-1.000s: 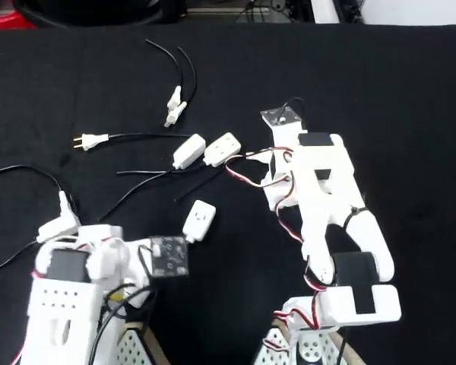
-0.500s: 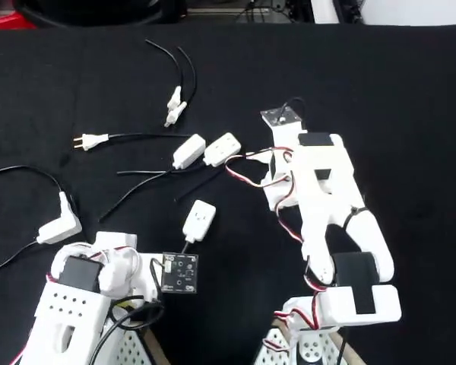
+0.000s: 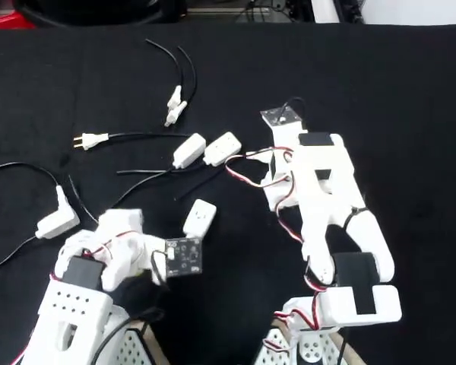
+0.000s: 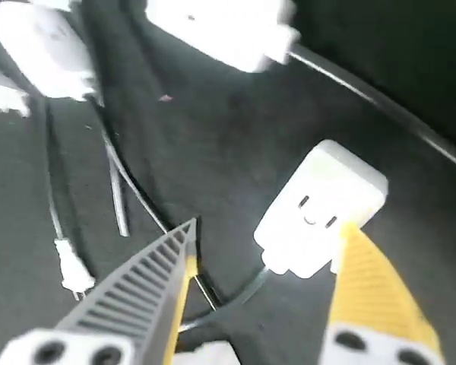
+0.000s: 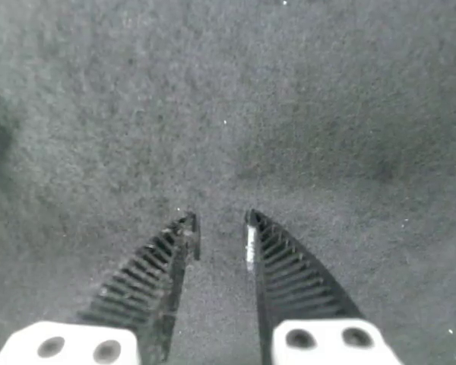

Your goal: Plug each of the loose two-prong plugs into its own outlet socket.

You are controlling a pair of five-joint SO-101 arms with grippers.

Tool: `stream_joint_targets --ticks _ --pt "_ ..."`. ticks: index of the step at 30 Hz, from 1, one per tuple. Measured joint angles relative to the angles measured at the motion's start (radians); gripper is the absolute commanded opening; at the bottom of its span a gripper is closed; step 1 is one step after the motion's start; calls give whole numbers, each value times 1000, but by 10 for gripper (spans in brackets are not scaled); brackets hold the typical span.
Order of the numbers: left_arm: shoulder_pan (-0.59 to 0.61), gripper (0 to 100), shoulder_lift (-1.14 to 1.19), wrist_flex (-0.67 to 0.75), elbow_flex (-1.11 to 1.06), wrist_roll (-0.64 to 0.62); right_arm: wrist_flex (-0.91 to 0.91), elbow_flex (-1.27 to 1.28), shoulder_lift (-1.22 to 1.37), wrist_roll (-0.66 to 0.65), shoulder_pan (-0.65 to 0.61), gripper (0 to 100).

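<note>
Table stock by count: arms, grippers, outlet sockets, plugs.

Arms, two: left arm [image 3: 76, 293] and right arm [image 3: 327, 201]. Grippers, two, one to each arm: left gripper [image 4: 267, 226], right gripper [image 5: 220, 223]. White outlet sockets lying free, four: first socket [image 3: 188, 150], second socket [image 3: 223, 147] just beside it, third socket [image 3: 200, 219] apart from both, fourth socket by the left gripper's fingers. Bent white block [image 3: 57, 218] on a black cord, one; whether it is a socket with a plug seated cannot be told. Loose plugs, three: long plug [image 3: 91, 140] with two bare prongs, and two small plugs side by side, upper small plug [image 3: 175, 97] and lower small plug [image 3: 170, 116].
</note>
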State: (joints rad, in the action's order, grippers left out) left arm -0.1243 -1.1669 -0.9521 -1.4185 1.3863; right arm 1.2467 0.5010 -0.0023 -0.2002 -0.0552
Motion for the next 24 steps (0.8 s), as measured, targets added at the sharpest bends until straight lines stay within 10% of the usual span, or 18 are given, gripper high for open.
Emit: stream_joint_targets --ticks 11,18,24 --pt "-5 275 295 161 124 -474 0 0 0 0 0 106" --pt "-5 275 379 26 278 -477 0 0 0 0 0 106" --pt "-5 275 411 26 249 -206 0 0 0 0 0 106"
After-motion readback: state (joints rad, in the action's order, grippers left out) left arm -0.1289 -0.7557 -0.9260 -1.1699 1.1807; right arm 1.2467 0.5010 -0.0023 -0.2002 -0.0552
